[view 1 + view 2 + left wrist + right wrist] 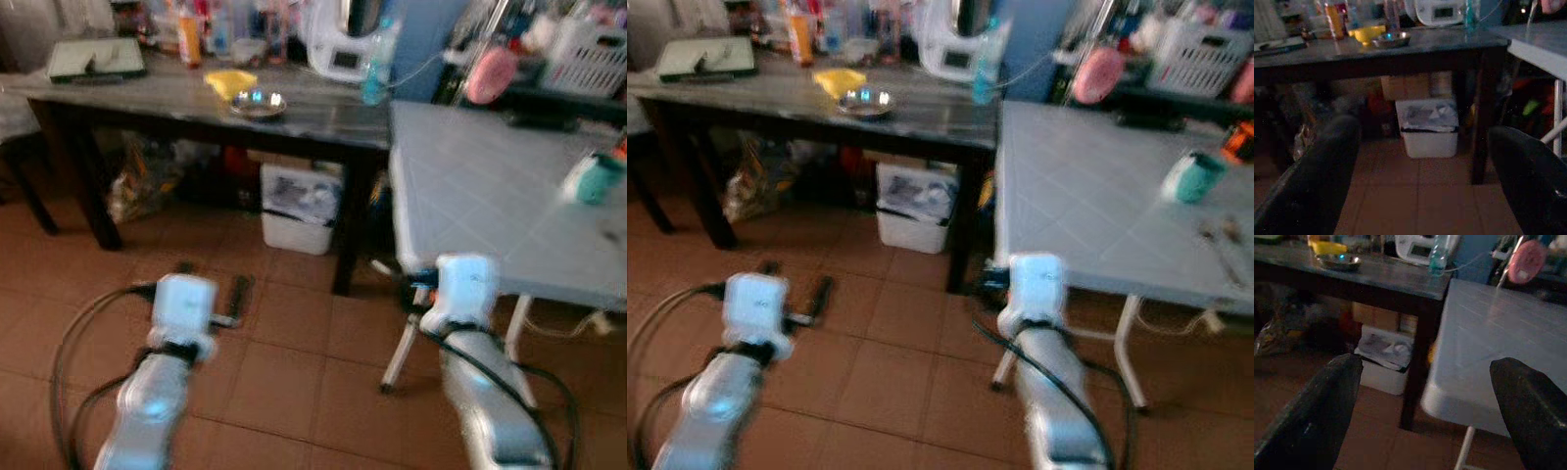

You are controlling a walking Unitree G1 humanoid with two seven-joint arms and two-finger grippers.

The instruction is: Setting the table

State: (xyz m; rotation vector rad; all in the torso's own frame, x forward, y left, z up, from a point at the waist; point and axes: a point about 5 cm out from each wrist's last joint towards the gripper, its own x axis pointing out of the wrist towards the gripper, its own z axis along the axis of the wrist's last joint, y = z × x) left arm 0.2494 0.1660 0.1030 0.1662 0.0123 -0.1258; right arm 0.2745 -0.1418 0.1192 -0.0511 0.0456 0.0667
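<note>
Nearest, the left gripper (1420, 171) and right gripper (1425, 406) were held just above table height, fingers spread wide, nothing grasped. Just beyond the right gripper stood the pale table (470, 196), a teal cup (594, 180) on its far right. Farther left, a metal bowl (258, 103) and yellow dish (230, 82) lay on the dark table (147, 93). The approach step was judged in hand; next, the bowl would need reaching.
</note>
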